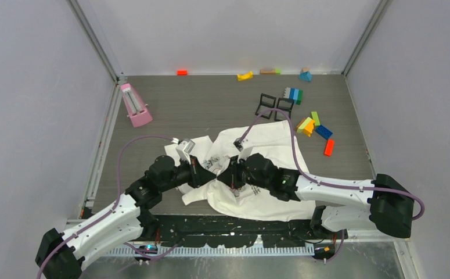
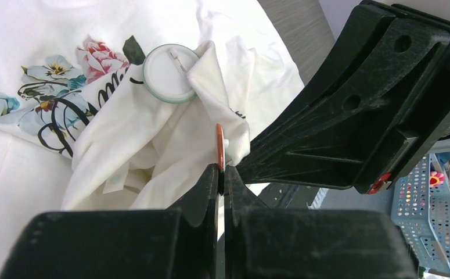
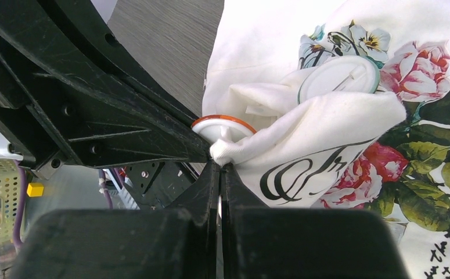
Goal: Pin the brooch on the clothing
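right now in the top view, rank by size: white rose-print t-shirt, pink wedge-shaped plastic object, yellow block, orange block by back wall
1. white rose-print t-shirt
2. pink wedge-shaped plastic object
3. yellow block
4. orange block

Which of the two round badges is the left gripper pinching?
The orange-rimmed badge, edge-on in the left gripper; the green-rimmed badge sits pin-side up among the T-shirt folds, ungripped.
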Controlling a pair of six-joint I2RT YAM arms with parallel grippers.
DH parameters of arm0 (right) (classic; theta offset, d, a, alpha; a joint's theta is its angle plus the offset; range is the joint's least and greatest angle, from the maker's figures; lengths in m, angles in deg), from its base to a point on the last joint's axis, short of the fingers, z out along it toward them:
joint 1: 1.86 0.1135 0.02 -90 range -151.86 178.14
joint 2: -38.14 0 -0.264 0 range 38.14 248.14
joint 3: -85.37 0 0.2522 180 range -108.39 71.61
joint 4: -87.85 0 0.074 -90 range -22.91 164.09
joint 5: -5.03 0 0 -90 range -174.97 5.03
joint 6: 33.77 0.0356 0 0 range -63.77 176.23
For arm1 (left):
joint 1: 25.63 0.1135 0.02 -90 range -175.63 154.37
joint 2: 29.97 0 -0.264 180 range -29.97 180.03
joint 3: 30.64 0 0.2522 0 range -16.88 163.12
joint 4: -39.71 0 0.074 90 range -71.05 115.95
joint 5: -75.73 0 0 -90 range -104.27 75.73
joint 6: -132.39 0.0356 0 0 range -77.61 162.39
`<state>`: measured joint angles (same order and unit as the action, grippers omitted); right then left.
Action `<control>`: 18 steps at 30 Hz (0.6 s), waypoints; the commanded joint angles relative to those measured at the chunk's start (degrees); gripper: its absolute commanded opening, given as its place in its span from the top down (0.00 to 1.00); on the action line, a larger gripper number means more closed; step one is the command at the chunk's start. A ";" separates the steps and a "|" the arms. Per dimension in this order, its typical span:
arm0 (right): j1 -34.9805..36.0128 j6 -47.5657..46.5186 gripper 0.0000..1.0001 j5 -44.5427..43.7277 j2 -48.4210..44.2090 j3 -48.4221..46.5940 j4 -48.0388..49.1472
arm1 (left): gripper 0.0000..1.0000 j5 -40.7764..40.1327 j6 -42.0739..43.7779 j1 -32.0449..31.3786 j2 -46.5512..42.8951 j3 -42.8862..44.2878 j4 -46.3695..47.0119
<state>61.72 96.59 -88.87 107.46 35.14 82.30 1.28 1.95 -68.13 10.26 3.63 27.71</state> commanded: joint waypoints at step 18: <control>-6.74 9.30 0.99 6.95 4.35 -1.66 -0.99 | 1.00 5.46 -2.51 -0.48 -0.10 0.78 13.80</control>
<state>56.95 103.23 -82.91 110.19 34.18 82.02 0.29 2.08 -67.83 11.07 2.95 28.85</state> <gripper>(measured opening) 0.036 0.026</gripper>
